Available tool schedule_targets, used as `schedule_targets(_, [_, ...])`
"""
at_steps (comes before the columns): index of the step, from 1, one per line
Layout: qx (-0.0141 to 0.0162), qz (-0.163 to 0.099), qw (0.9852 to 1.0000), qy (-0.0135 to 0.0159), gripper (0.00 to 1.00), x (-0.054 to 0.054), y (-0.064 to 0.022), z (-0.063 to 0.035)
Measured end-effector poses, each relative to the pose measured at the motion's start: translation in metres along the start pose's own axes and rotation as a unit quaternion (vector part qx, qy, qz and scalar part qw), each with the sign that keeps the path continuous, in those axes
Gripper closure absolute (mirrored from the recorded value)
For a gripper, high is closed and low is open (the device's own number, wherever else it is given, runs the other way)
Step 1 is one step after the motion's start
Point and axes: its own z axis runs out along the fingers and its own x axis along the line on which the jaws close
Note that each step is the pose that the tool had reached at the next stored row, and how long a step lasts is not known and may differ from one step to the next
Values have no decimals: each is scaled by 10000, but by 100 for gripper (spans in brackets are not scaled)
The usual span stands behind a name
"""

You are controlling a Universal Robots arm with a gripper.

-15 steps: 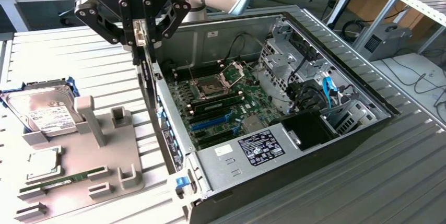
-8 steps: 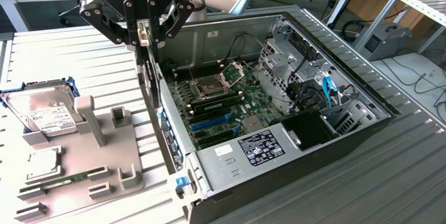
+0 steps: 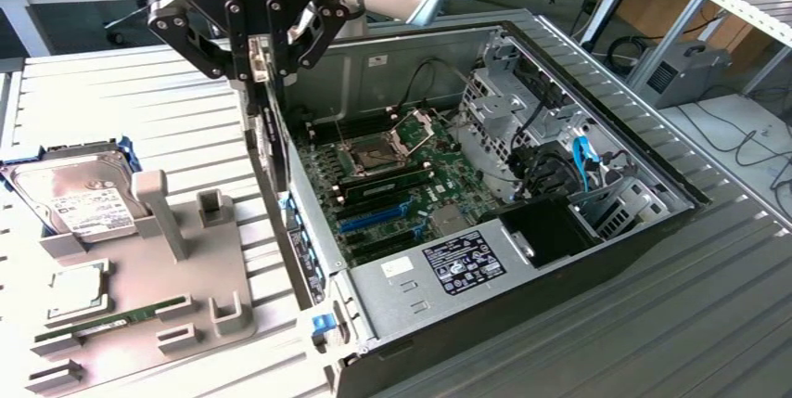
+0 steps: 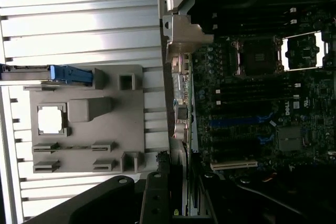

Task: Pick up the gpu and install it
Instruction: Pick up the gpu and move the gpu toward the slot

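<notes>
Gripper point(image 3: 258, 68) clamped on gpu point(image 3: 256, 53), 1 card held edge-on, long axis near vertical, over rear wall of open computer case point(image 3: 594, 263), motherboard point(image 3: 384, 189) beside.

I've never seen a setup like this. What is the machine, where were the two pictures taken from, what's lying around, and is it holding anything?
This is a robot arm that ends in a black claw. The exterior view comes from a camera standing apart from the arm, looking down on the workbench. The wrist view comes from a camera mounted on the arm itself, looking past the claw.

On the bench lies an open computer case with its motherboard exposed. On the exterior view's left is a grey parts tray with a hard drive, a square processor chip and a memory stick.

The claw hangs over the case wall nearest the tray. It grips a thin card seen edge-on, which looks like the gpu. The card is not yet seated on the motherboard.
</notes>
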Motion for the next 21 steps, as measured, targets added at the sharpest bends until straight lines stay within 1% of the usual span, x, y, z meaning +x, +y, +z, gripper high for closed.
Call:
schedule_targets(3, [0,0,10000,0,74,-13,1,3])
schedule_targets(21, [7,0,10000,-1,74,-186,13,57])
